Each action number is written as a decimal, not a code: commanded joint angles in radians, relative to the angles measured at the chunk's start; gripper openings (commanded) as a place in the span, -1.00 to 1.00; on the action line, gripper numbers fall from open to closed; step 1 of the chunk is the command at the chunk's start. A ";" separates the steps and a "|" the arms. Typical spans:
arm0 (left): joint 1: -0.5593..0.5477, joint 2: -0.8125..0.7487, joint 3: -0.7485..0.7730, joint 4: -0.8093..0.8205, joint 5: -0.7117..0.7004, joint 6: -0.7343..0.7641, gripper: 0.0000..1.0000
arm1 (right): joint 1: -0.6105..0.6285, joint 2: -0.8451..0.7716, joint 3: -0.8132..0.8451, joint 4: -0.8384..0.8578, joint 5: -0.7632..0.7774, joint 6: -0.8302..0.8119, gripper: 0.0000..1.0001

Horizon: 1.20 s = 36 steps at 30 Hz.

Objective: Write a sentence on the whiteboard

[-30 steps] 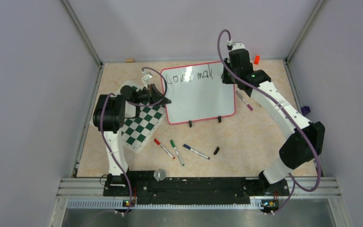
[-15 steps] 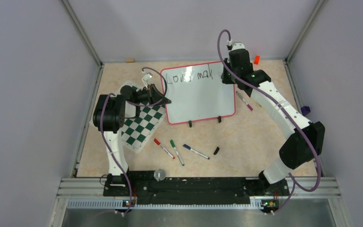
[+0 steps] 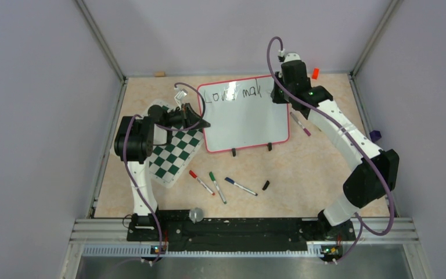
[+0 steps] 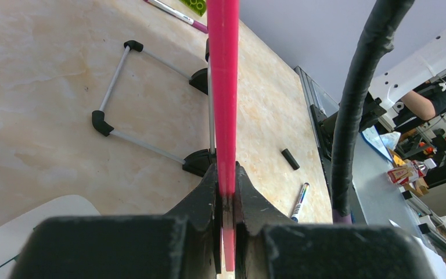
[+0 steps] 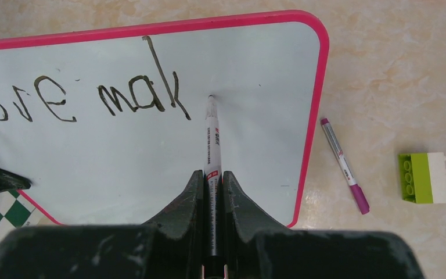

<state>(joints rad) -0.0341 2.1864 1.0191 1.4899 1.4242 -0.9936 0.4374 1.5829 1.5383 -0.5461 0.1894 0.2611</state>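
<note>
The whiteboard (image 3: 250, 119), white with a red frame, stands tilted at the back middle of the table. Black letters of the sentence (image 3: 232, 93) run along its top and read "Love mak" (image 5: 93, 99). My right gripper (image 5: 212, 177) is shut on a white marker (image 5: 211, 139). The marker's tip rests on the board just right of the "k". The right gripper (image 3: 280, 93) sits over the board's upper right corner. My left gripper (image 3: 204, 123) is shut on the board's left edge, its jaws clamped on the red frame (image 4: 223, 87).
A green-and-white checkered mat (image 3: 174, 151) lies under the left arm. Red (image 3: 201, 182), green (image 3: 217, 187) and blue (image 3: 241, 186) markers and a black cap (image 3: 265, 185) lie in front of the board. A purple marker (image 5: 344, 165) and a green-white brick (image 5: 424, 177) lie to its right.
</note>
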 commanded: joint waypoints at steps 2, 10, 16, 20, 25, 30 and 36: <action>-0.004 -0.005 0.010 0.130 0.024 0.049 -1.00 | -0.008 -0.053 0.005 0.037 0.005 -0.003 -1.00; -0.004 -0.007 0.007 0.130 0.023 0.050 -1.00 | -0.006 -0.067 -0.025 0.051 -0.027 0.024 -1.00; -0.005 -0.004 0.010 0.130 0.024 0.048 -1.00 | -0.007 -0.062 -0.018 0.058 -0.032 0.016 -1.00; -0.005 -0.002 0.012 0.130 0.025 0.047 -1.00 | -0.008 -0.056 -0.014 0.065 -0.042 0.015 -1.00; -0.006 -0.001 0.013 0.130 0.025 0.046 -1.00 | -0.007 -0.054 -0.008 0.070 -0.053 0.014 -1.00; -0.008 0.001 0.018 0.130 0.027 0.042 -1.00 | -0.007 -0.051 -0.001 0.068 -0.059 0.010 -1.00; -0.008 0.006 0.022 0.130 0.026 0.036 -1.00 | -0.007 -0.047 0.008 0.069 -0.062 -0.001 -1.00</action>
<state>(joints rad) -0.0345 2.1868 1.0191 1.4906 1.4242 -0.9947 0.4374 1.5661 1.5116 -0.5159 0.1375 0.2718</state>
